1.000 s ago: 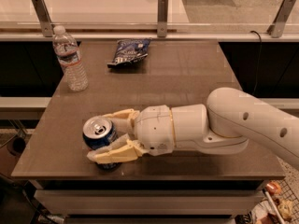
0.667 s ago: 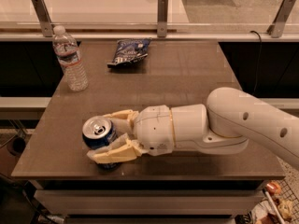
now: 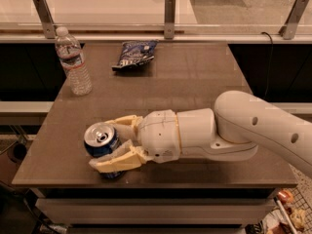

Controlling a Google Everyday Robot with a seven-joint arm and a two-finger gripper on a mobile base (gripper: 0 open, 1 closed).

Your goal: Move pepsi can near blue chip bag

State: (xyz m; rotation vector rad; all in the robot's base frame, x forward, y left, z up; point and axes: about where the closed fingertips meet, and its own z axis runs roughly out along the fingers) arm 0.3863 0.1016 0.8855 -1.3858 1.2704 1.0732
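The pepsi can (image 3: pixel 99 139), blue with a silver top, stands near the table's front left edge. My gripper (image 3: pixel 102 145) reaches in from the right and is shut on it, one cream finger (image 3: pixel 123 121) behind the can and the other in front of it. The can's lower body, just above the base, is hidden behind the front finger. The blue chip bag (image 3: pixel 134 54) lies flat at the far side of the table, well away from the can.
A clear plastic water bottle (image 3: pixel 72 61) stands at the table's far left. The brown table (image 3: pixel 195 77) ends just in front of the can. A railing with metal posts (image 3: pixel 169 16) runs behind the table.
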